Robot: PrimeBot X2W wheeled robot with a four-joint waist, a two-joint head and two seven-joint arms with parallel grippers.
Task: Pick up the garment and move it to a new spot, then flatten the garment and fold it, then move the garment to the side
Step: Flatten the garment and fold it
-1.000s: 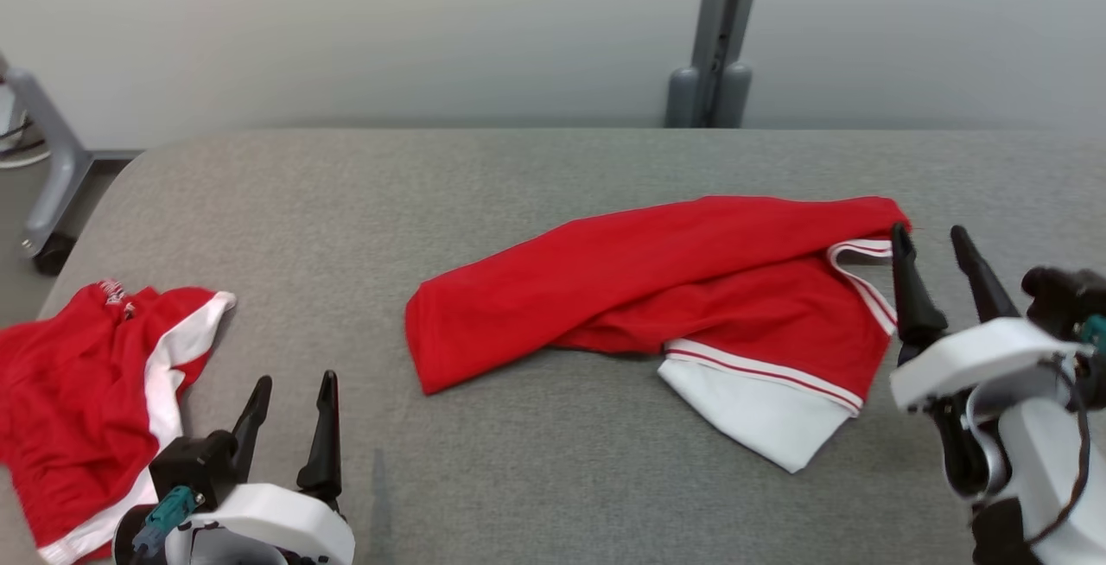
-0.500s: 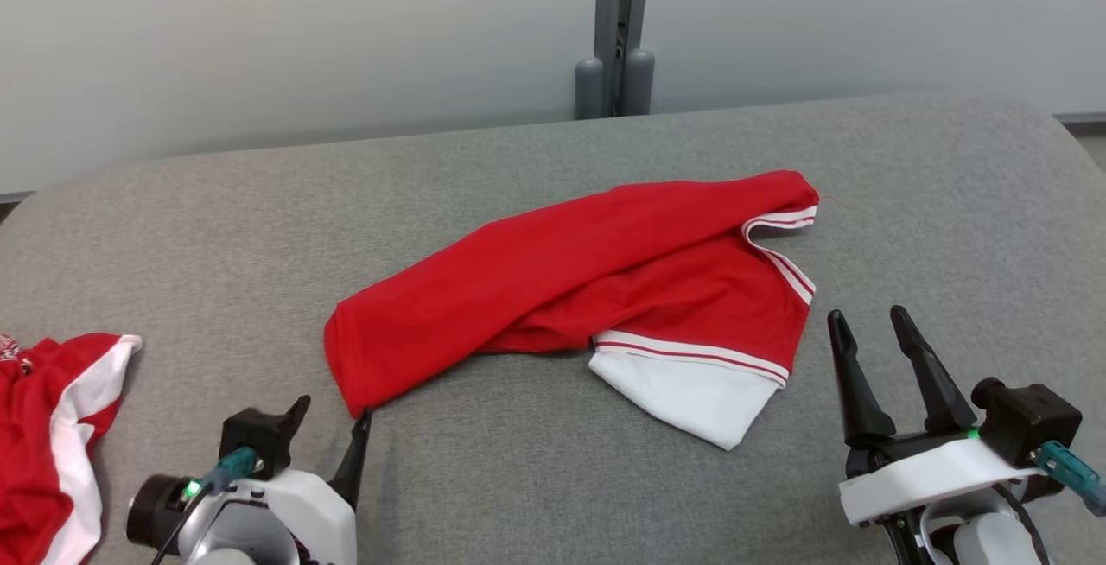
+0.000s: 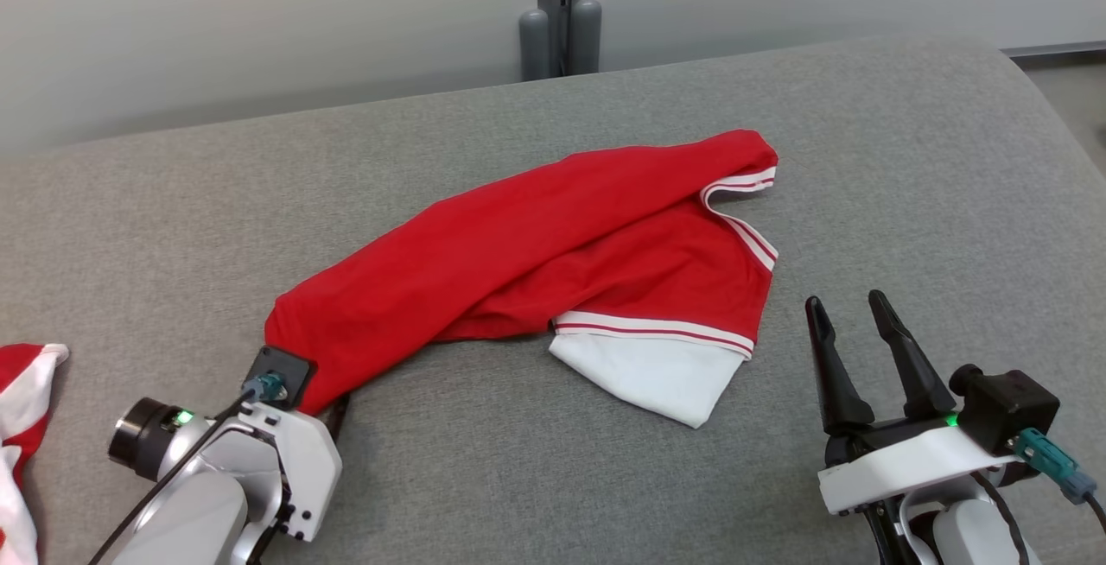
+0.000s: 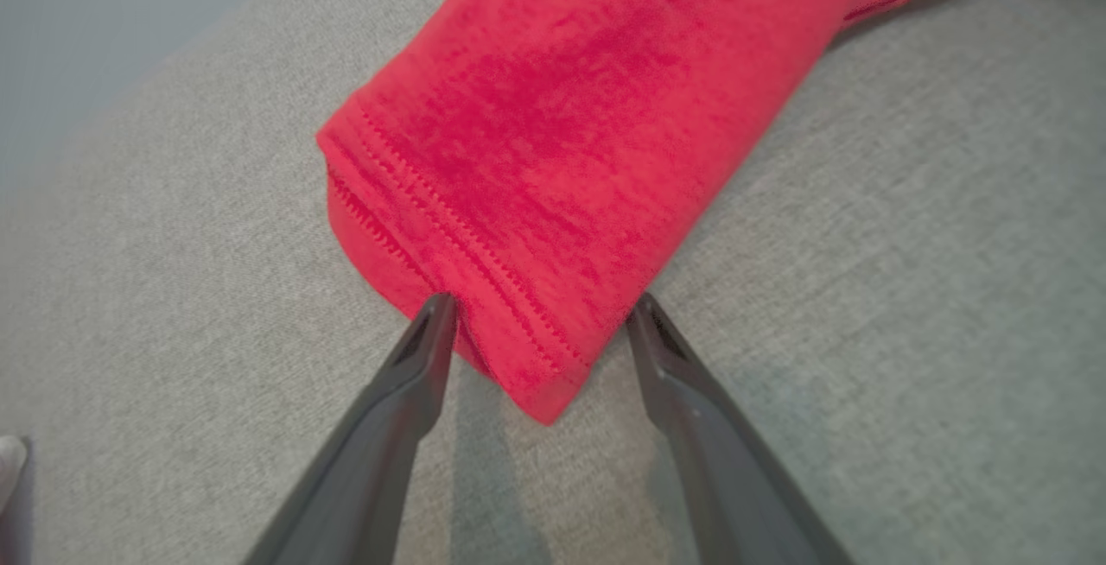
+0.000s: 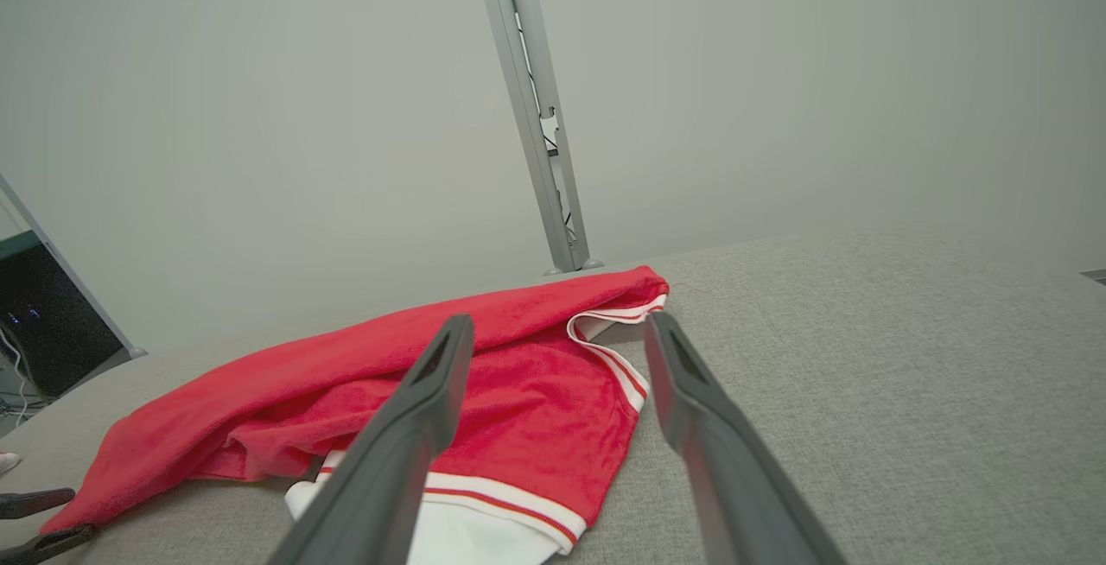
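The red garment (image 3: 518, 263), trimmed in white with thin red stripes, lies bunched in a long diagonal heap on the grey fabric-covered desk (image 3: 907, 159). Its white panel pokes out from its near edge. The left end effector (image 4: 543, 306) sits at the garment's stitched hem end. Its two dark fingers (image 4: 406, 384) are spread apart, one on each side of the hem corner and not closed on the cloth. In the head view, that wrist's black housing hides part of the garment's end. The right end effector (image 3: 845, 299) stands on the desk side of the garment's striped collar end, near but apart from it. Its fingers are parted and hold nothing. A second red and white cloth (image 3: 26, 375) lies well apart from the garment, beyond its hem end. A grey post (image 3: 560, 12) rises behind the garment, against the wall.
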